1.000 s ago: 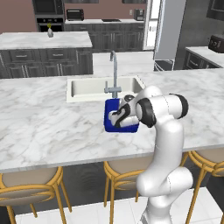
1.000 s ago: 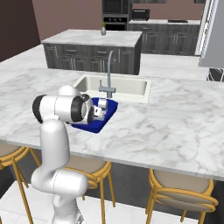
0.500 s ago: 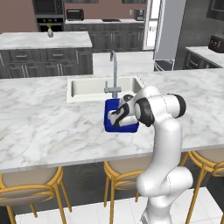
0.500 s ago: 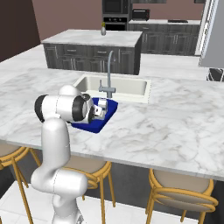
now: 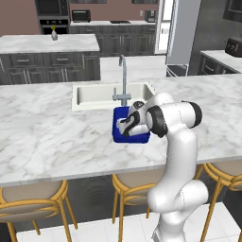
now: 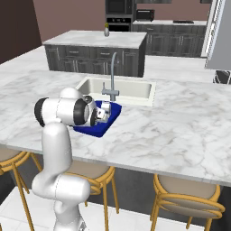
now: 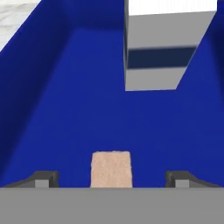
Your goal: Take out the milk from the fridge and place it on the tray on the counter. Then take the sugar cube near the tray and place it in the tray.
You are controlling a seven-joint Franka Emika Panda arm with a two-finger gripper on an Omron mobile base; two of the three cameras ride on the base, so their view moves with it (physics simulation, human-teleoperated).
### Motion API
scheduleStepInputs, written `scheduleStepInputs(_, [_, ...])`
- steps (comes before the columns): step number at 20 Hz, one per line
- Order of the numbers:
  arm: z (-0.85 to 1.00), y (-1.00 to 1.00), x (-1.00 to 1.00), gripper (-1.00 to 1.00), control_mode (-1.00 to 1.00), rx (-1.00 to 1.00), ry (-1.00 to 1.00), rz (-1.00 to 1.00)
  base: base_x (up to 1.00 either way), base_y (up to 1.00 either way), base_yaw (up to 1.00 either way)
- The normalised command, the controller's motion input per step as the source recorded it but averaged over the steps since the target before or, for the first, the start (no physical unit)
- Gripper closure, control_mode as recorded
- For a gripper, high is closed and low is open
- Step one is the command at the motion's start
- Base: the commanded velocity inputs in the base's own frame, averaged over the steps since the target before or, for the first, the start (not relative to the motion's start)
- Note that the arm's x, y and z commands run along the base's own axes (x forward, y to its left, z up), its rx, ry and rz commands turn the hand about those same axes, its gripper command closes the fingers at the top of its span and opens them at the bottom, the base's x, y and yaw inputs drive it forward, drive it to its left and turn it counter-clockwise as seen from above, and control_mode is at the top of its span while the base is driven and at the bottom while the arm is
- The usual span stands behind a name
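- Hand view, close above the tray (image 7: 52,96): its deep-blue floor and low walls, with the sugar cube (image 7: 111,169) lying on the floor between the two finger tips (image 7: 43,178), touched by neither.
- Same view: the gripper (image 7: 111,179) stands wide, holding nothing; the milk (image 7: 164,48) stands upright farther into the tray beyond the cube, its top cut off by the frame edge.
- Left base view: the tray (image 5: 116,133) sits on the counter (image 5: 47,137), just in front of the sink (image 5: 94,94) and the faucet (image 5: 124,78); the arm's wrist and hand cover most of it, so cube and carton cannot be made out there.
- Right base view: the tray (image 6: 97,128) shows its near corner and a far corner; the gripper (image 6: 104,113) is over the tray, pointing down into it.
- Arm pose: it rises from the floor on the stool side of the counter, bends at the elbow, and reaches forward and down over the tray.
- Finger tips are too small to judge in either base view.
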Motion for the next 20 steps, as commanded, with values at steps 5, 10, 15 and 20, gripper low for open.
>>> scheduleStepInputs(5, [0.88,-0.02,-0.49,-1.00,-1.00,0.01,-0.04,0.00,0.00,0.00,0.00])
scheduleStepInputs(10, [1.00,-0.27,-0.63,-1.00,-1.00,0.01,0.01,0.00,0.00,0.00,0.00])
scheduleStepInputs(15, [1.00,-0.40,-0.86,-1.00,-1.00,0.00,0.00,0.00,0.00,0.00,0.00])
scheduleStepInputs(20, [1.00,-0.38,-0.98,-1.00,-1.00,0.00,0.06,0.00,0.00,0.00,0.00])
